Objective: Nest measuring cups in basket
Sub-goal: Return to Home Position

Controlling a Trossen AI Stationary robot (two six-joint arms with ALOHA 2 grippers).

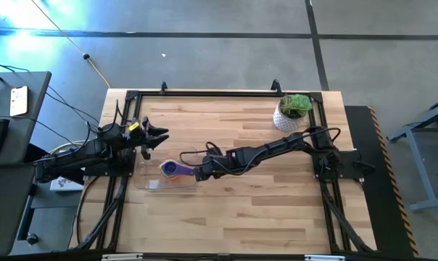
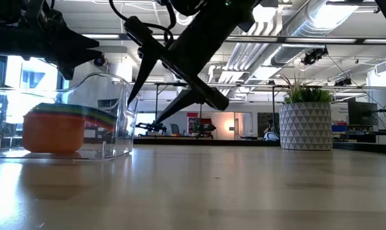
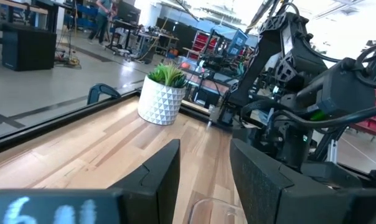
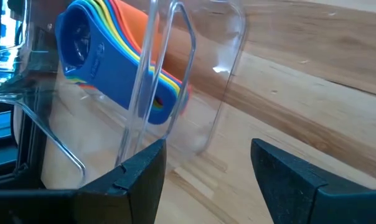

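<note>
Measuring cups [image 1: 170,169] lie stacked inside the basket [image 1: 152,185], so the nesting looks done and only the retreat remains.

The wooden table [image 1: 241,217] carries the basket on its left-centre part. A white plant pot [image 1: 291,114] stands well apart, at the far right corner.

The right arm reaches across from its base on the right. The right gripper [image 1: 197,172] hangs at the basket's right end, fingers apart. In the right wrist view a clear wall [image 4: 219,74] runs just beside one finger [image 4: 138,171]; whether they touch cannot be told. A good retreat likely lifts first with the fingers held wide, then draws back along the arm's own line. A sideways pull could drag the light bin, and a wide swing could bring the elbow near the pot.

The left gripper [image 1: 157,138] is drawn back near the table's left edge, just beyond the basket's far side, fingers apart. It should need only a short move.

The cups show an orange one lowest in the low view [image 2: 52,131]. A blue handle [image 4: 107,62] lies uppermost.
</note>
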